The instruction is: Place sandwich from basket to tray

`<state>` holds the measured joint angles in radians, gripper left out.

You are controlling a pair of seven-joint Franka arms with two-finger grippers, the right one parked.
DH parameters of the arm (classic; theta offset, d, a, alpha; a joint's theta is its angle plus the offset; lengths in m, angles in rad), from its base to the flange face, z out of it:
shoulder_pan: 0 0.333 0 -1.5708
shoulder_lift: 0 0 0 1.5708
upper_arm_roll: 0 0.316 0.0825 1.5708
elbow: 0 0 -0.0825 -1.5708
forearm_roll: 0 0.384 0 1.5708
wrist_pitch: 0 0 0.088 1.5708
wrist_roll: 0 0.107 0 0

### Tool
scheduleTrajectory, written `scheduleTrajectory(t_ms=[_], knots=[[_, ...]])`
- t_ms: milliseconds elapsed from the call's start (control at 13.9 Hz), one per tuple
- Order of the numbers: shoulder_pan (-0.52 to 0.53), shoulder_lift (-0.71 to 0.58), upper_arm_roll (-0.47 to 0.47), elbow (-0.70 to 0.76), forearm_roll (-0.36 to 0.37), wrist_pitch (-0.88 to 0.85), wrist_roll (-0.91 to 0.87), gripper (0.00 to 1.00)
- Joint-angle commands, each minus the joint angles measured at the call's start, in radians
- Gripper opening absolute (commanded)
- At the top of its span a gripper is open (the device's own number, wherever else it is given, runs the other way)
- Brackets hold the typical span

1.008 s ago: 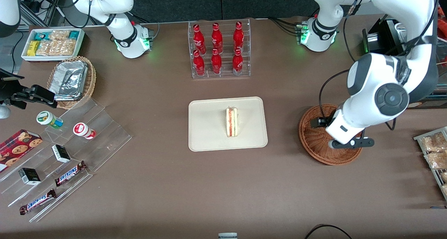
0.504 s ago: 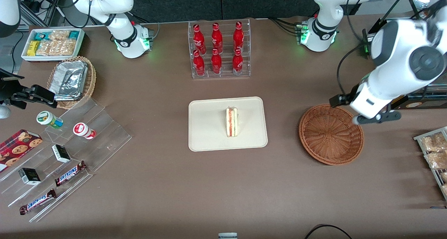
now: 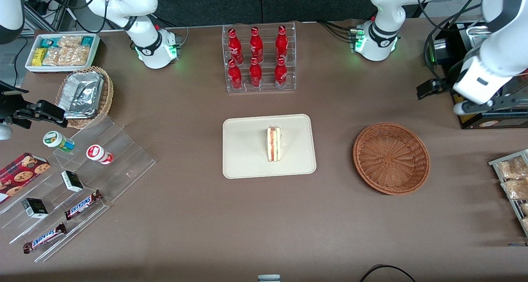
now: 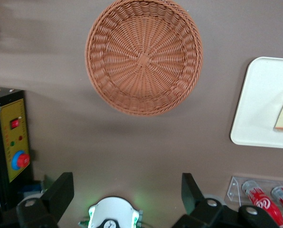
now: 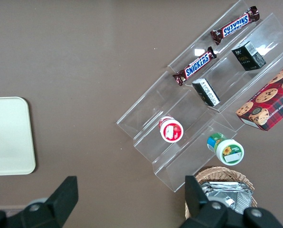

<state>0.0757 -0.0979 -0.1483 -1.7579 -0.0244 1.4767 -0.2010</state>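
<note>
Robot lab, mock shop: 2 Franka bases (image 3: 156, 47), cola rack (image 3: 259, 59), snack risers (image 3: 78, 183).

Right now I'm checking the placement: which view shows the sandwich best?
The front view: the whole sandwich lies on the tray. The left wrist view, from the gripper raised off the basket, catches one corner; the right wrist view, none.

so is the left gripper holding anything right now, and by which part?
Nothing. The gripper is open and empty, raised above the table near the working arm's end. The sandwich lies on the tray, and the basket holds nothing.
</note>
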Motion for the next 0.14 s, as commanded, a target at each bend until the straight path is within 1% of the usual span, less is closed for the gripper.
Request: scheduleTrajectory(t_ms=[0, 72], knots=[[0.013, -0.003, 0.022, 0.032, -0.006, -0.039, 0.06, 1.0], [0.013, -0.005, 0.039, 0.032, -0.006, -0.038, 0.066, 1.0]])
